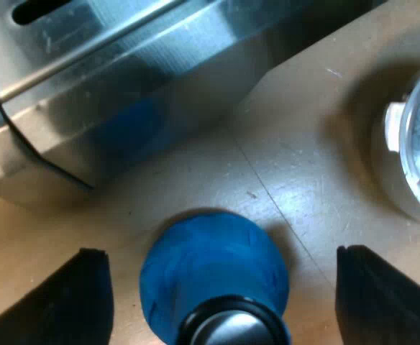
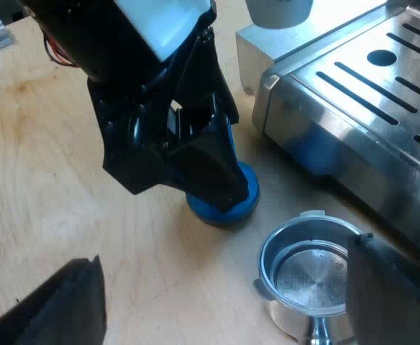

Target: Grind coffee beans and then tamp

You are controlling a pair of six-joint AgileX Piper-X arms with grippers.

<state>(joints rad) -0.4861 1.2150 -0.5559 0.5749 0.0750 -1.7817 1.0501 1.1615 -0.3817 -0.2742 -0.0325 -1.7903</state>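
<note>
Your left gripper [image 1: 221, 251] is wide open. It holds nothing. The blue tamper [image 1: 213, 273] stands upright on the wooden table [image 2: 52, 180], right between the two black fingers [image 1: 88, 295]. There is a gap on each side, so neither finger touches it yet. The espresso machine [image 1: 124, 93] is just beside the tamper.

Your right gripper [image 2: 224, 251] is wide open too, and it holds nothing. The metal holder [image 2: 271, 248] sits on the table between its fingers, closer to one finger than the other. The holder is near the tamper and close to the machine's tray.

The step in hand looks like picking up the tamper. To do it well, get the tamper in the middle of the fingers first. Then close slowly, so both fingers touch the blue part at the same time. If one finger hits first, the tamper may tip or slide. It looks round and smooth, so hold it firmly. Lift it straight up and keep it away from the machine's edge.

Look inside the holder. I see shiny metal and a few dark specks. I think there is no ground coffee in it yet, so it needs filling before you press down with the tamper.
</note>
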